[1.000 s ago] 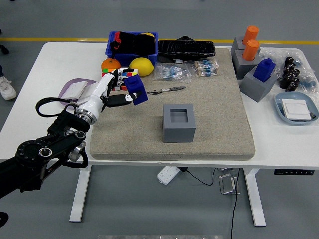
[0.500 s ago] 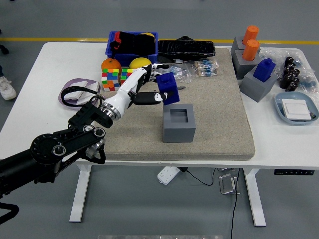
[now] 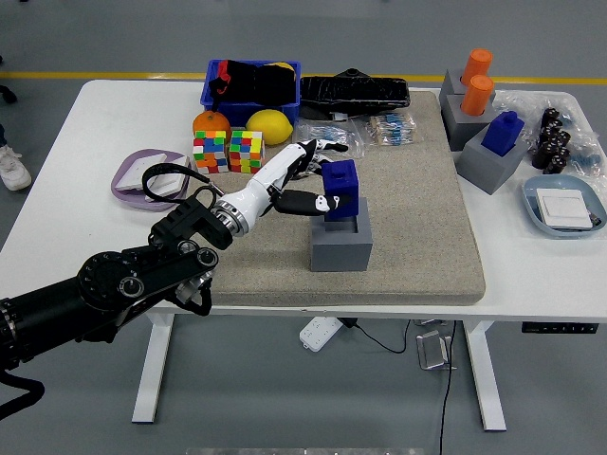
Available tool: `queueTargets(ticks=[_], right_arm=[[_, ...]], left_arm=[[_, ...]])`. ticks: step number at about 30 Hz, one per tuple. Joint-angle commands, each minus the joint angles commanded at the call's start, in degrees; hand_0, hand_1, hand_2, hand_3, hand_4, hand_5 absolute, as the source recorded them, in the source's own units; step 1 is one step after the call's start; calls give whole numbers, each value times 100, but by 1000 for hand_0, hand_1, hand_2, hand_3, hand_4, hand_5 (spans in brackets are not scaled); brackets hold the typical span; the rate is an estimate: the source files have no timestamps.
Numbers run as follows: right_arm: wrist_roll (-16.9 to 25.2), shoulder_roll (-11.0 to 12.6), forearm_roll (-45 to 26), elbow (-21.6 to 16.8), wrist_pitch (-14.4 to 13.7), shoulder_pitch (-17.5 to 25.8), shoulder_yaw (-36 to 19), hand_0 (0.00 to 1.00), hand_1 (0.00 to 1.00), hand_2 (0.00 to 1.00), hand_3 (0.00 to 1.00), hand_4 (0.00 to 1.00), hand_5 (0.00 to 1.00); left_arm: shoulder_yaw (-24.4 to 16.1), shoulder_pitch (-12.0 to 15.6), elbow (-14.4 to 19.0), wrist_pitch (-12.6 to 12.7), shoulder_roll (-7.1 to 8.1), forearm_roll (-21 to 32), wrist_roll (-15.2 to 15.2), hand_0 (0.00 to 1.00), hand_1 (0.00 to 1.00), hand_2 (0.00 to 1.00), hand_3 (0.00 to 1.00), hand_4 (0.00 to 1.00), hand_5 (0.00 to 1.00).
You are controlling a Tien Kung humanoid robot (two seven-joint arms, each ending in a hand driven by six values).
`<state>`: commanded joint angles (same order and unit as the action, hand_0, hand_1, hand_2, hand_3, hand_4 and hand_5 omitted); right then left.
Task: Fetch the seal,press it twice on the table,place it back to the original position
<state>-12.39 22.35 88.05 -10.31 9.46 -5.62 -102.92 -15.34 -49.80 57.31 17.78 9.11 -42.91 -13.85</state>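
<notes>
The left hand [image 3: 305, 180] reaches in from the lower left on a black arm with a white forearm, and its fingers are closed on the blue seal [image 3: 340, 191], gripping it from its left side. A dark thumb lies across the seal's front face, and the other fingers [image 3: 302, 157] curl around behind it. The seal stands upright, its long axis vertical, top end up and bottom end down just above the square opening of the gray holder [image 3: 340, 237]. Its lower part is still above that opening.

The seal is a dark blue block, a squarish head above a slightly wider body, with plain flat faces. The holder is a gray cube with a recessed top, standing near the middle of the beige mat [image 3: 408, 218] that covers the middle of the white table [image 3: 66, 171].

Behind the hand lie two colorful puzzle cubes [image 3: 228, 151], an orange [image 3: 210, 123], a lemon [image 3: 269, 126] and a blue bin [image 3: 251, 87] of dark items. A purple plate [image 3: 128, 180] sits to the left, partly covered by the arm's cable. At the far right stand gray blocks with two orange seals [image 3: 476, 80] and another blue seal [image 3: 503, 133], plus a blue tray [image 3: 565, 210]. The robot's shoulder is cut off at the lower left edge.
</notes>
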Motion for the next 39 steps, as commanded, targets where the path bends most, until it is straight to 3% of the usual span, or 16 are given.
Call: queueTargets(ticks=[17,39], right_arm=[[-1,7,-38,0,-3,-11,49,880,743,727,755,849,539],[22,11,-54,0,0,-8,66,880,744,727,755,849,538]], left_arm=[[296,-90,-241,20,-154,157,-69,839,526,472,813,595,2],[458,-88,-407,13,-195,210,-74,839,526,473,813,594,2]])
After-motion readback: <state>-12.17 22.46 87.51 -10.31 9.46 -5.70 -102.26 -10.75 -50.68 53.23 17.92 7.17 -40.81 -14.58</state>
